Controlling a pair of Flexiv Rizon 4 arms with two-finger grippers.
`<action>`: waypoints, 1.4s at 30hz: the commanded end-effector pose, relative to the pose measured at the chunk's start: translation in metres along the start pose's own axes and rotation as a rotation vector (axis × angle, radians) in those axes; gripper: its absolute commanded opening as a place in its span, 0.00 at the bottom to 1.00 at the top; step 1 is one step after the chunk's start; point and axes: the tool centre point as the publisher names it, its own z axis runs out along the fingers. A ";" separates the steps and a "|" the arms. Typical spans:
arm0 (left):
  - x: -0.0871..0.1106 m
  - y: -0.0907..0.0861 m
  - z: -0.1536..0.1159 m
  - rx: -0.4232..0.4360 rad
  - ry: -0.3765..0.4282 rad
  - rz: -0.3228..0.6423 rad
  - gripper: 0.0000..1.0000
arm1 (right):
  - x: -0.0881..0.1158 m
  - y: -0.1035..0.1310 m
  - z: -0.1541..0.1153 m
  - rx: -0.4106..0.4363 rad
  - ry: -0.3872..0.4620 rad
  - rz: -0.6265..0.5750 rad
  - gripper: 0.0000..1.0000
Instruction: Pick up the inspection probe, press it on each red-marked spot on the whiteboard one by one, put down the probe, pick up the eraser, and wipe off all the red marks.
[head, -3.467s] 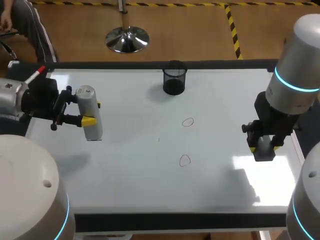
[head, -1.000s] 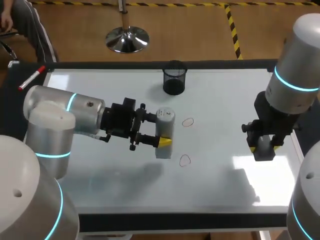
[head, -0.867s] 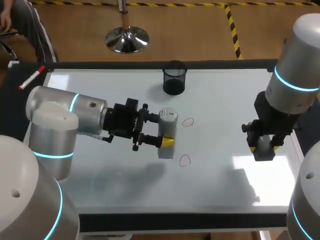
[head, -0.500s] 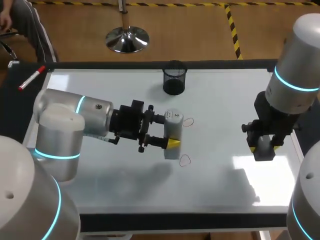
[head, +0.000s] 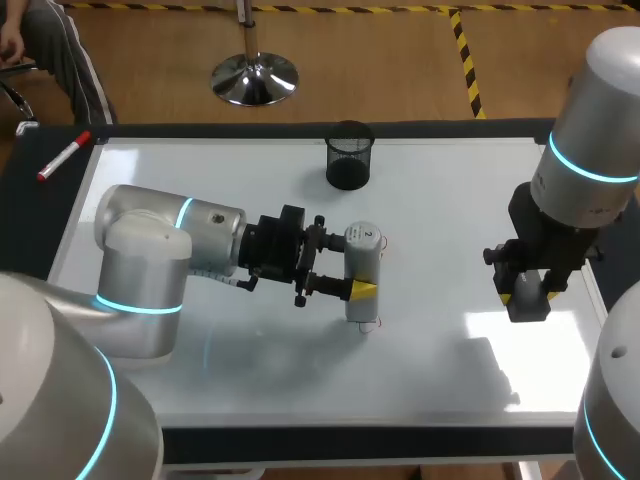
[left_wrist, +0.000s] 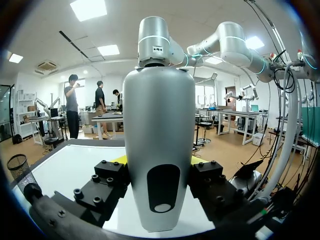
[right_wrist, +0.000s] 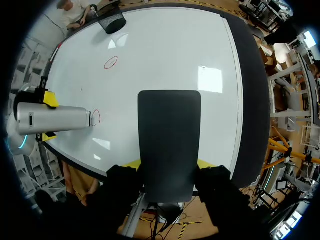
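On the whiteboard (head: 200, 190), my left gripper (head: 358, 284) is shut on the grey cylindrical probe (head: 362, 270), which it holds upright. The probe's lower end sits at the nearer red mark (right_wrist: 96, 116). In the left wrist view the probe (left_wrist: 159, 165) fills the space between the fingers. The farther red mark (right_wrist: 111, 62) lies apart from it. My right gripper (head: 527, 297) hangs over the board's right side, shut on the dark eraser (right_wrist: 169, 145).
A black mesh cup (head: 349, 155) stands at the board's far edge, middle. A red-capped marker (head: 62, 157) lies on the dark border at the far left. My left arm's forearm (head: 190, 245) stretches across the left half of the board.
My left arm has carried the probe to the right, from left of the marks onto the nearer red mark. The right arm and eraser have stayed put.
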 end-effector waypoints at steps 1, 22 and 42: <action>-0.008 0.008 0.012 0.014 0.010 -0.001 0.00 | -0.001 0.000 0.000 -0.002 0.002 -0.001 0.00; -0.003 0.014 0.017 0.010 0.021 -0.017 0.00 | -0.001 0.000 0.000 -0.002 0.002 -0.001 0.00; -0.002 0.027 0.019 0.004 0.026 -0.043 0.00 | -0.001 0.000 0.000 -0.002 0.002 -0.001 0.00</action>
